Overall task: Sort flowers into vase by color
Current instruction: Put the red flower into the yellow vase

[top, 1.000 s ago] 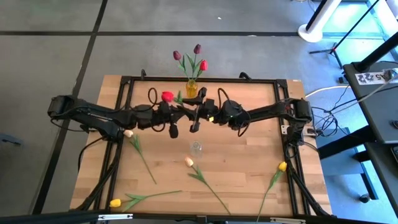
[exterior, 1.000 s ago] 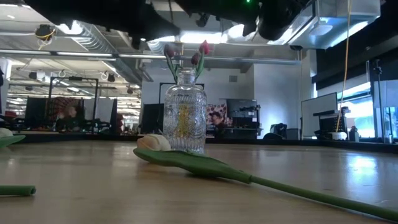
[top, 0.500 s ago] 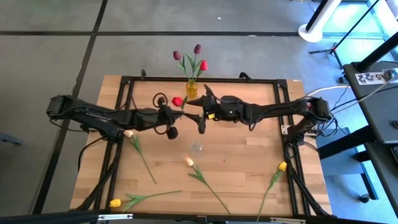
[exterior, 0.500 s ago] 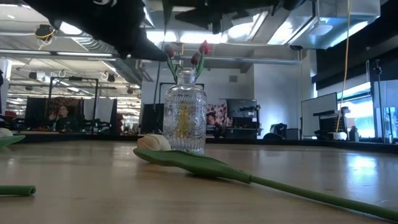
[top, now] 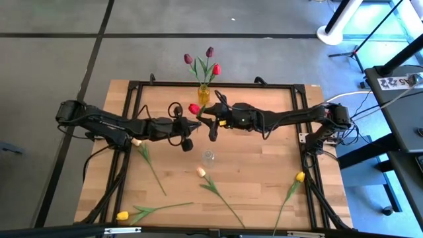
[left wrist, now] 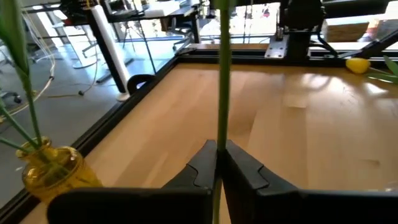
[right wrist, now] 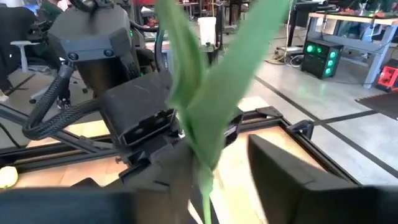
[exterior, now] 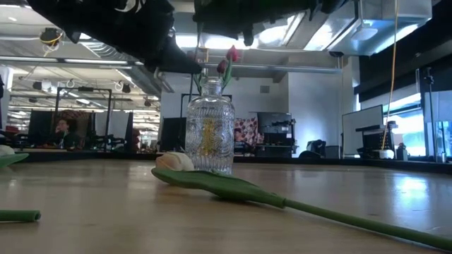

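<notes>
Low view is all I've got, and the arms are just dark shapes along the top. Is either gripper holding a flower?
Observer: Yes. The left gripper is shut on the green stem of a red tulip.
Operator: And the right gripper?
Observer: The right gripper is close beside that same stem, above the middle of the table, facing the left one.
Operator: The flower heads I see above the glass vase, are they in it?
Observer: No. The clear vase is empty. They stand in a yellow vase behind it: two dark purple tulips and a second red tulip.
</notes>
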You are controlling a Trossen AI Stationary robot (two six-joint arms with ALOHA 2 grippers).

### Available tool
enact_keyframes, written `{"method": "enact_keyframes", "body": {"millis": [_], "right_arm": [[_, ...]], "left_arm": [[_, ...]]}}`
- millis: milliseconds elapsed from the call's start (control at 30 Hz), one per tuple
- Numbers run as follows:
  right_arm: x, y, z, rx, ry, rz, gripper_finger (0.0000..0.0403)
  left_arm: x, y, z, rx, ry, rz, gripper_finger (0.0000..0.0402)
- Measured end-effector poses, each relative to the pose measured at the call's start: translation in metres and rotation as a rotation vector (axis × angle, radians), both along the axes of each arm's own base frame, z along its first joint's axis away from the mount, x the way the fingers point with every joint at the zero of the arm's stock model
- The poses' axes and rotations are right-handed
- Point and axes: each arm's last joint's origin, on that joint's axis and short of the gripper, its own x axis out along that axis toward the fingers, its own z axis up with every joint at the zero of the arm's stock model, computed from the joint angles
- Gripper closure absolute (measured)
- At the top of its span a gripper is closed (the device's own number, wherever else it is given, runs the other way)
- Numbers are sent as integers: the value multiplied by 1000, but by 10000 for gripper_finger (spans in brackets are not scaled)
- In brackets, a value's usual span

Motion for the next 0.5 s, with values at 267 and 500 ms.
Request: {"method": "enact_keyframes", "body": {"millis": [267,500], "right_arm": [[-4,0,10,-13,-45,-12,385],[-18,-38,39,-175,-176,-260,393]], "left_arm": [[-9,0,3,21,50,42,309],[-47,0,19,60,152,154,283]]}}
